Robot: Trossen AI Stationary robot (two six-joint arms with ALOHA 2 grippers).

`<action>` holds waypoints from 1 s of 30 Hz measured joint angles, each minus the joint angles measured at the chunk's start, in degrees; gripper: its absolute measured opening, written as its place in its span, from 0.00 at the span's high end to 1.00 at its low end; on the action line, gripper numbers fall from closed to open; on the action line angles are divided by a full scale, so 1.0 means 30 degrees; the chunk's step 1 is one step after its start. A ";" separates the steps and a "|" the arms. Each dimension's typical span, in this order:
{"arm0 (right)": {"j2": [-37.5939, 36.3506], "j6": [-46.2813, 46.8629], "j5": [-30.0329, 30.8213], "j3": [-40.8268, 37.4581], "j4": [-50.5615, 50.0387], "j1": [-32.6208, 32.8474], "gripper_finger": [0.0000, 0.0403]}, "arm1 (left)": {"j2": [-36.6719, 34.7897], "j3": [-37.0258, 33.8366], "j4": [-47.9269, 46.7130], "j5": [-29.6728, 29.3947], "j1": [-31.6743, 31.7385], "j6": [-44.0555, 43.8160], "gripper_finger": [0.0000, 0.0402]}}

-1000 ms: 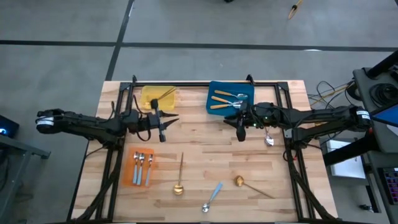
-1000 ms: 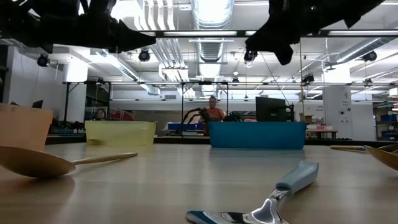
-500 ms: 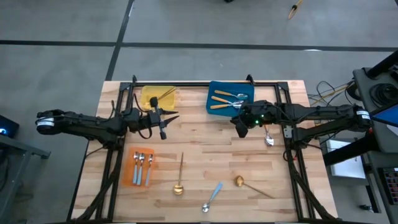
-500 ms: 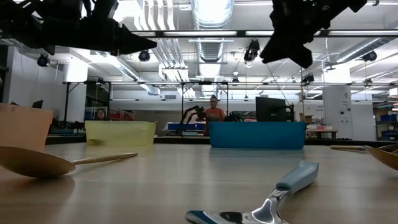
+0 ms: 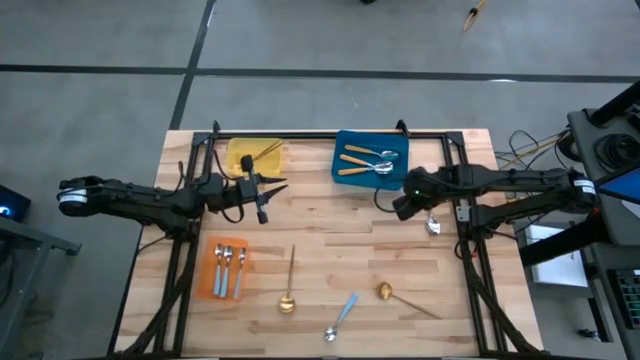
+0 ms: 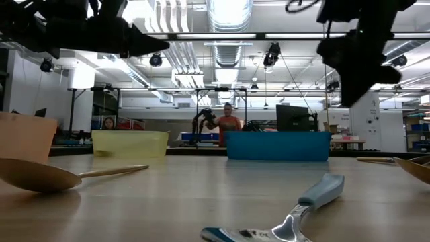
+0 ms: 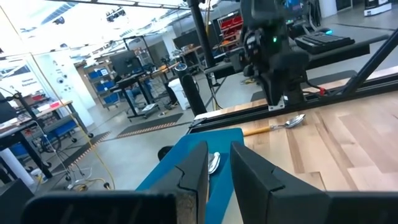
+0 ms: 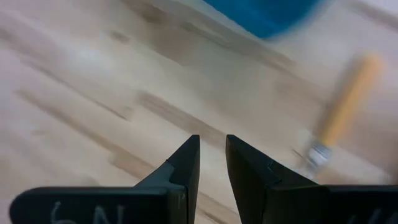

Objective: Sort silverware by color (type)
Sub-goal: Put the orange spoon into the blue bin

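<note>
A wooden worktop seen from above, with two dark robot arms reaching in from either side.

The left gripper hangs above the worktop just in front of a yellow tray at the back left. Its fingers are nearly closed, with only a narrow gap between them, and hold nothing.

The right gripper hangs above the worktop just in front of a blue tray at the back centre. Its fingers are also nearly closed with a thin gap and hold nothing. In the right wrist view, an orange-handled spoon lies on the wood close by; from above it sits just right of the gripper, near the table's right frame rail.

The blue tray holds three orange-handled spoons with silver bowls. The yellow tray holds thin gold pieces leaning toward its right corner.

An orange tray at the front left holds two or three blue-handled spoons side by side.

Loose on the worktop at the front: a gold spoon lying with its bowl toward the front edge, a blue-handled spoon tilted near the front edge, and a second gold spoon to its right, handle pointing right and forward.

In the low view, a person stands far back in the room behind the table.
</note>
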 joint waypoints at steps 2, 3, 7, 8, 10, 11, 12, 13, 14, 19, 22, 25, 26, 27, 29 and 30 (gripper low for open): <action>0.0000 0.0651 0.0000 0.0000 -0.1568 -0.0354 0.83 | 0.0000 0.0007 0.0106 0.0000 0.0000 0.0000 0.87; 0.0000 0.0911 0.0001 -0.0032 -0.2190 -0.0552 0.83 | 0.0000 0.0007 0.0137 0.0000 0.0000 0.0000 0.87; 0.0000 0.1390 0.0363 -0.0470 -0.3248 -0.1573 0.83 | 0.0000 0.0007 0.0438 0.0000 0.0000 0.0000 0.87; 0.0000 0.1370 0.0391 -0.0631 -0.3156 -0.1872 0.83 | 0.0000 0.0007 0.0458 -0.0004 0.0000 0.0000 0.87; 0.0054 0.1336 0.0460 -0.0955 -0.3075 -0.2438 0.83 | 0.0000 0.0007 0.0469 -0.0004 0.0000 0.0000 0.87; 0.0196 0.1265 0.0499 -0.1074 -0.3115 -0.2665 0.83 | 0.0000 0.0007 0.0485 -0.0007 0.0000 0.0000 0.87; 0.0364 0.1053 0.0519 -0.1193 -0.3091 -0.2892 0.83 | 0.0000 0.0007 0.0521 0.0000 0.0000 0.0000 0.87; 0.0585 0.0887 0.0523 -0.1303 -0.3079 -0.3130 0.83 | 0.0000 0.0007 0.0539 -0.0007 0.0000 0.0000 0.87; 0.0884 0.0731 0.0539 -0.1380 -0.3082 -0.3349 0.83 | 0.0000 0.0007 0.0546 -0.0007 0.0000 0.0000 0.87; 0.3160 -0.0716 0.0671 -0.1472 -0.3046 -0.4087 0.83 | 0.0000 0.0007 0.0546 -0.0007 0.0000 0.0000 0.87; 0.4493 -0.1737 0.0932 -0.1472 -0.2941 -0.4620 0.83 | -0.0004 0.0007 0.0538 -0.0007 0.0000 0.0000 0.87; 0.5503 -0.2821 0.1030 -0.1472 -0.2420 -0.5168 0.83 | 0.0000 0.0007 0.0531 -0.0007 0.0000 0.0000 0.87; 0.5741 -0.3273 0.1012 -0.1472 -0.2168 -0.5374 0.83 | 0.0000 0.0007 0.0531 -0.0007 0.0000 0.0000 0.87; 0.5932 -0.3688 0.0987 -0.1472 -0.1883 -0.5570 0.83 | 0.0000 0.0007 0.0524 -0.0007 0.0000 0.0000 0.87; 0.6203 -0.4293 0.0922 -0.1472 -0.1235 -0.5979 0.83 | 0.0000 0.0007 0.0488 -0.0007 0.0000 0.0000 0.87; 0.6309 -0.4582 0.0756 -0.1478 -0.0979 -0.6194 0.83 | 0.0000 0.0007 0.0469 -0.0007 0.0000 0.0000 0.87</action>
